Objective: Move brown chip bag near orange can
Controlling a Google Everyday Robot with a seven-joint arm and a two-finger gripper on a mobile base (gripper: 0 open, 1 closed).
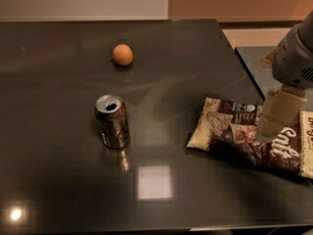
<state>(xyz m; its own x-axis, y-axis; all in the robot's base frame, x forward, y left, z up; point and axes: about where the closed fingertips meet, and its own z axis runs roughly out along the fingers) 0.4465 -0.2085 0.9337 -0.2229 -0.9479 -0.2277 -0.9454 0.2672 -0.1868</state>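
Grey-and-cream gripper at right edge

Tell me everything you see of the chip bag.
The bag lies flat on the dark table, at picture right, cut off by the frame. Crinkly glossy film, dark brown middle, cream end toward the can, white lettering, snack pictures. The gripper hangs over its upper-right part; contact unclear. Nothing else but the table touches it.

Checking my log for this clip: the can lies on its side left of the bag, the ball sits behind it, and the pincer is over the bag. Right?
Not quite: the can stands upright, silver top up, as the camera view shows. The rest holds: it is left of the bag, the ball sits behind it, and the pincer is over the bag.
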